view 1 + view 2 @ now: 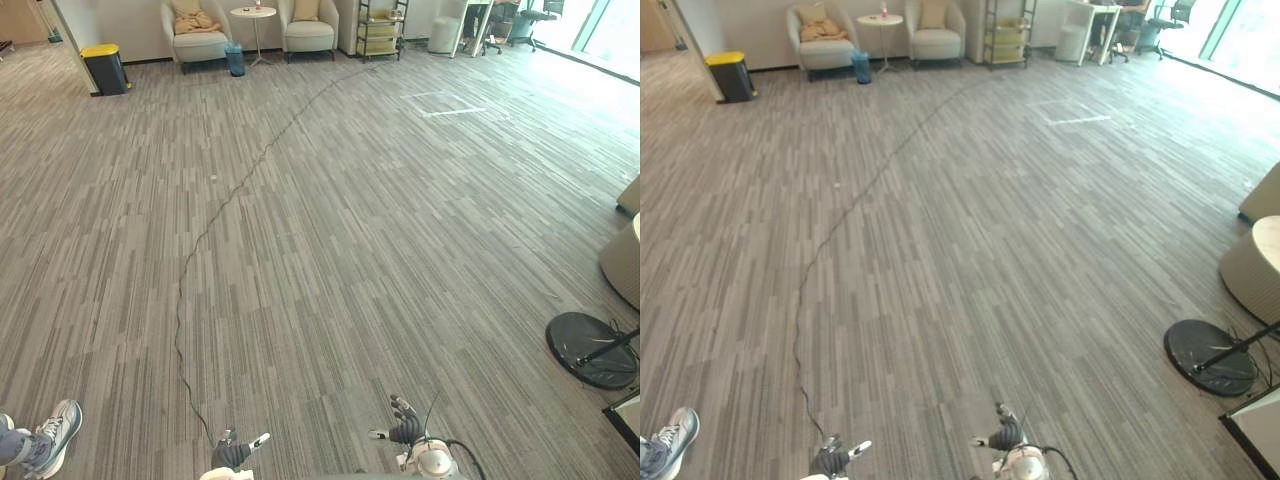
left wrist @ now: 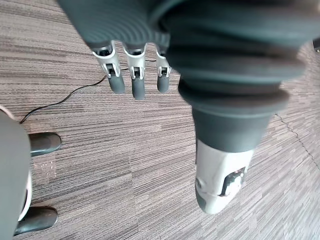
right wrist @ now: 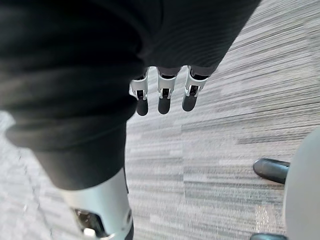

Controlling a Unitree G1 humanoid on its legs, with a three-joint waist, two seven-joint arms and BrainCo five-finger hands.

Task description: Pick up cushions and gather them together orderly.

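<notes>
- Way over at the far wall sit two light armchairs, one on the left and one on the right. A small round side table stands between them.
- I count two cushions, both tan. One cushion is propped against the back of the left chair, and the other cushion is the same way in the right chair.
- The left chair also has a crumpled tan bundle on its seat. I can't tell if it's a throw or a third cushion.
- There are two bins: a small blue bin just beside the side table, and a black bin with a yellow lid further left by the wall.
- One open shelf unit stands right of the armchairs.
- The striped grey carpet lies between the robot and all that, so the cushions are well apart from both hands.
- The left hand hangs low at the near edge. Its fingers are straight and spread, with nothing in them.
- The right hand is just beside it. Its fingers are also straight and hold nothing.
- On the right there's one black round stand base on the floor, near a beige rounded piece of furniture.
- A person's grey sneaker pokes in at the near left.
</notes>
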